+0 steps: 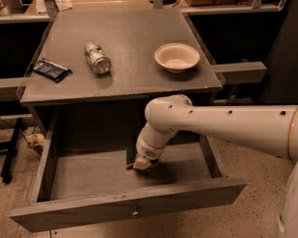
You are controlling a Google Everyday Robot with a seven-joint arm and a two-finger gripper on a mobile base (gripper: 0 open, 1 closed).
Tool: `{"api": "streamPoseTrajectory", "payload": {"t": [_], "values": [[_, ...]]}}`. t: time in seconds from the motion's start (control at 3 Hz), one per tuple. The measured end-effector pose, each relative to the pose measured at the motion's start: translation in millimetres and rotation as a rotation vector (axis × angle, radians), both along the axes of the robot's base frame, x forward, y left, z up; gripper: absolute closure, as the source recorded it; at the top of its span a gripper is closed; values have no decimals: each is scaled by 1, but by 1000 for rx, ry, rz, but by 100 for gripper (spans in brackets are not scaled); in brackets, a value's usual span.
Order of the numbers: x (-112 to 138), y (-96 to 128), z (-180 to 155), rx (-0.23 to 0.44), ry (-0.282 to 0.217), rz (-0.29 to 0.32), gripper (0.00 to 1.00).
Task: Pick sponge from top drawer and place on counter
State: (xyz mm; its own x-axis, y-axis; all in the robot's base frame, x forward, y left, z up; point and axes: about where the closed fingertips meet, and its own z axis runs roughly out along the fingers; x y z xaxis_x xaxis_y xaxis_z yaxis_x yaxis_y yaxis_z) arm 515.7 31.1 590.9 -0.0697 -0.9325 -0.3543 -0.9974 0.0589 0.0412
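Gripper [143, 163] down inside top drawer [89, 208], right at sponge [130, 155] — grip state cannot be told.

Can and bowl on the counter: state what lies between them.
Bare counter only, in the camera view, between the can and the bowl. The pincer is down in the open top drawer, right at the sponge.

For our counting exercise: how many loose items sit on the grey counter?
3: a dark blue packet at left, a can lying beside it, a bowl at right. The gripper is in the top drawer, at the sponge.
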Motion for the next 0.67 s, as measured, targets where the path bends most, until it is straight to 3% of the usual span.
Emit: {"api": "streamPoseTrajectory", "payload": {"t": [0.33, 0.67], "values": [[0, 0, 3, 0, 0, 0, 100], [0, -16, 50, 7, -19, -54, 100]]}}
